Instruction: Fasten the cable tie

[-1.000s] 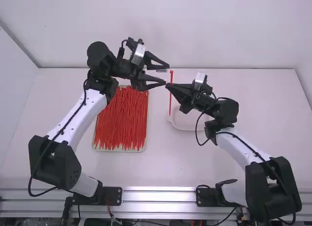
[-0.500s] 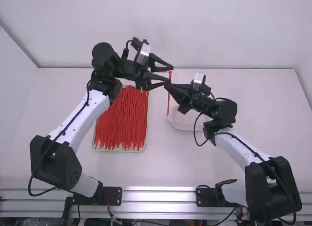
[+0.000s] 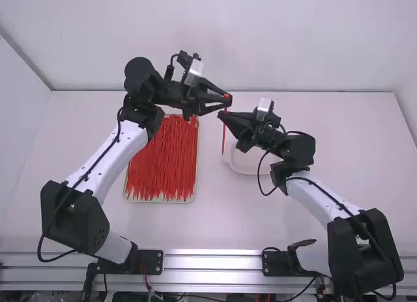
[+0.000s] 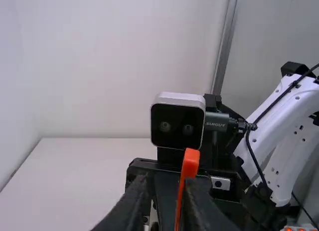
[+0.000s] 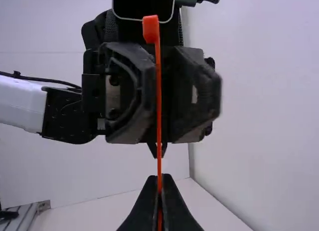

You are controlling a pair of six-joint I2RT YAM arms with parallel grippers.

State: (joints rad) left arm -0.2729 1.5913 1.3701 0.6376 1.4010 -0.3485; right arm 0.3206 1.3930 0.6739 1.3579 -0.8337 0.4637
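Fastening barely begun: the cable tie (image 3: 223, 136) stands straight and unlooped above the bench (image 3: 365, 139), at 3 o'clock of the tray (image 3: 159, 201) of spares, clenched mid-strap by the right claw (image 3: 225, 118), with the left claw still closing around it below its head; threading remains.

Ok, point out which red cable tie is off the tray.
The cable tie standing upright, gripped by the right gripper, with the left gripper closing around it. The rest lie flat in a pile on the tray.
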